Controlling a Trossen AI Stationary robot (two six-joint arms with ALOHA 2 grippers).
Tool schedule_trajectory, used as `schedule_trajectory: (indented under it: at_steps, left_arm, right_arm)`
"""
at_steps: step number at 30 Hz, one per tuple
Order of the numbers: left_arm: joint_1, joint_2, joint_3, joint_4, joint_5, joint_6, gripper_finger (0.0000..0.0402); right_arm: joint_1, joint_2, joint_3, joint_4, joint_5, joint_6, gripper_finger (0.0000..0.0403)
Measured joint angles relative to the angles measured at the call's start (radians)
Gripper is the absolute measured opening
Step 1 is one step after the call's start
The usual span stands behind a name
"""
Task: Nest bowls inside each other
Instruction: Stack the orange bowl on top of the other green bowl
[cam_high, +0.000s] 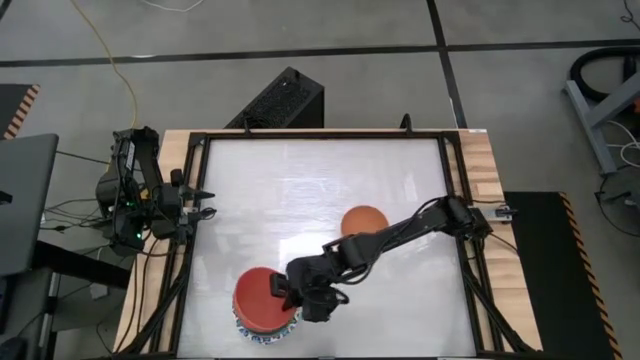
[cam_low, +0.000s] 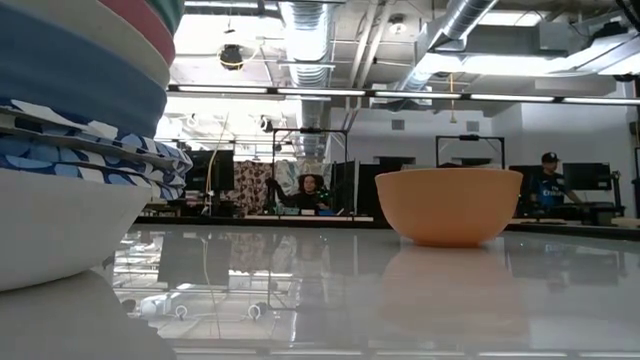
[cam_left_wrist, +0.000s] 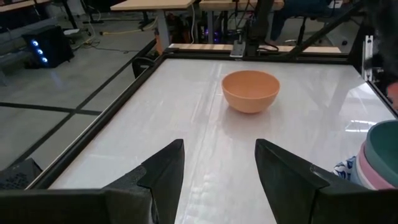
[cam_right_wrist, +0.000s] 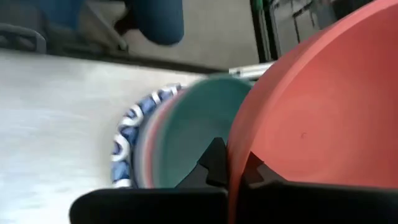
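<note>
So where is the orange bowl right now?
The orange bowl sits alone on the white table, a little right of the middle in the high view, just beside the right arm and away from the stack of bowls at the near edge.

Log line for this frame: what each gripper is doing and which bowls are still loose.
right gripper: shut on red bowl, over bowl stack | left gripper: open, idle at table's left edge | orange bowl: loose

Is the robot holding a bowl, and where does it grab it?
Yes. The right gripper pinches the red bowl by its rim; the left gripper holds nothing.
</note>
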Motion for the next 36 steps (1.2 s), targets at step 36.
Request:
schedule_trajectory:
  at_steps: [36]
  left_arm:
    - [0.0,0.0,0.0,0.0,0.001,0.0,0.0187]
  right_arm:
    - [-0.008,0.118,0.118,-0.21,0.042,0.19,0.0054]
